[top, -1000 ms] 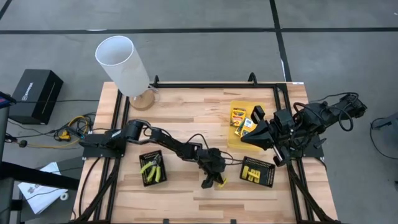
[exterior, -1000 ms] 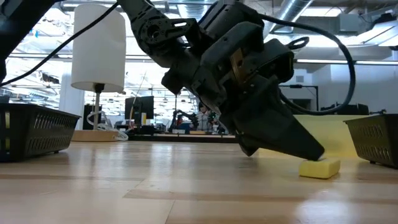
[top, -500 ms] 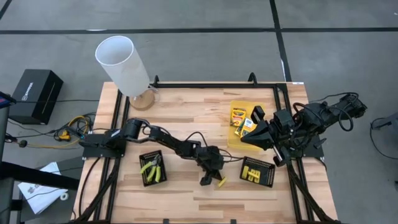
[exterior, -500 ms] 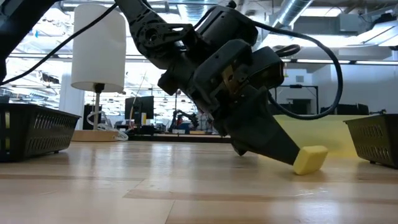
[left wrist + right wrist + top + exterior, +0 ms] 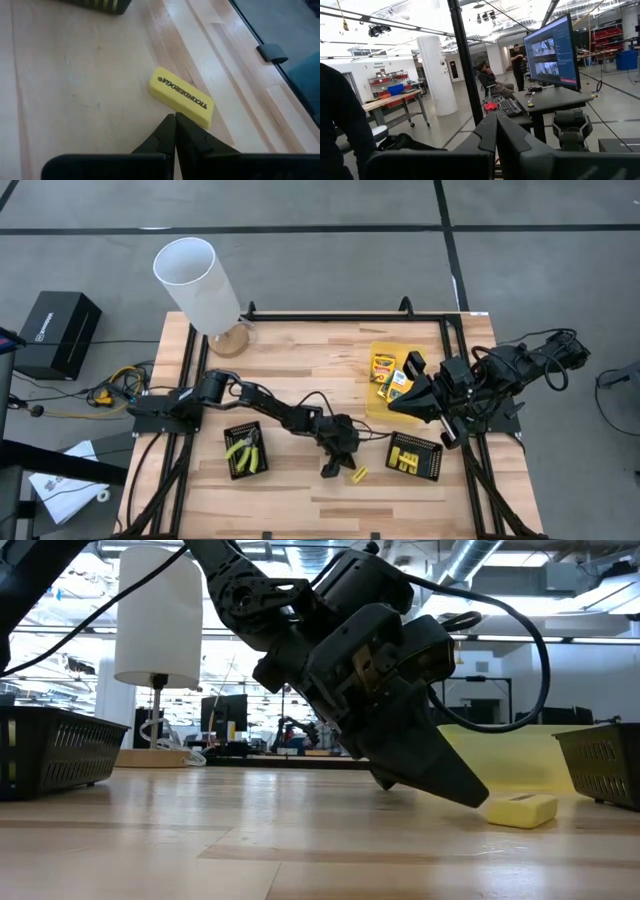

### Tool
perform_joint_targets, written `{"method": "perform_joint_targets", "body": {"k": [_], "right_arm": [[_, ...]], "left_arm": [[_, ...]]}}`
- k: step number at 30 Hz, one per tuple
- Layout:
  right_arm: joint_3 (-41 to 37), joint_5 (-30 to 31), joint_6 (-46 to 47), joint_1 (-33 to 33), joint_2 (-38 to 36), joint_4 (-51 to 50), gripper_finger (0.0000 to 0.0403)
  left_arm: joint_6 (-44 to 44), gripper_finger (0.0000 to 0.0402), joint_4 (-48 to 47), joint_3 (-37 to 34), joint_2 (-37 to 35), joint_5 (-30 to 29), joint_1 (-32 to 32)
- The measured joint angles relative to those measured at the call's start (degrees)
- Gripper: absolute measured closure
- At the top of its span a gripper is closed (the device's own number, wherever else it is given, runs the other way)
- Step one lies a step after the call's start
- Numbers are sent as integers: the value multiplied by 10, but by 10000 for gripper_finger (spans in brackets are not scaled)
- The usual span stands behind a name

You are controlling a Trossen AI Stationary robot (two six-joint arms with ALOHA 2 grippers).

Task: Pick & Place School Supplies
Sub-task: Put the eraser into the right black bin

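Note:
A short yellow printed block [image 5: 181, 96] lies flat on the wooden table, also showing in the high view [image 5: 358, 475] and the low view [image 5: 520, 810]. My left gripper [image 5: 175, 116] is shut, slanting down, its tip right beside the block [image 5: 478, 796]. My right gripper [image 5: 394, 408] is shut and empty above the near edge of the translucent yellow tray [image 5: 372, 405], which holds printed yellow-and-green boxes [image 5: 383, 366]. The plier-like tool [image 5: 243, 450] lies in the left black mesh tray. Several yellow sticks [image 5: 412, 455] lie in the right mesh tray. My left gripper's shut fingertips [image 5: 170, 122] stand at the block's long side [image 5: 176, 106], slanting down from the table's left. The block lies flat on the table. I cannot tell whether the fingertips touch it.
A white lamp [image 5: 197, 280] stands at the table's far left corner. The left mesh tray [image 5: 262, 462] and the right mesh tray [image 5: 435, 467] flank the block. Bare wood [image 5: 300, 510] lies along the near edge. People and desks show in the room beyond.
My left gripper has drawn back a little toward the table's left. The yellow block lay flat by the fingertips, was tipped up on one end half a second ago, and has fallen flat again, a little farther toward the table's right.

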Motion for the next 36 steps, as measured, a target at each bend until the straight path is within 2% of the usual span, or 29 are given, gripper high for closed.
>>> {"method": "perform_joint_targets", "body": {"k": [13, 36], "right_arm": [[0, -1, 0, 0, 0, -2, 403], [0, -1, -1, 0, 0, -4, 403]], "left_arm": [[-18, 401, 20, -5, -26, 0, 6], [-35, 401, 68, -1, -27, -1, -17]]}}
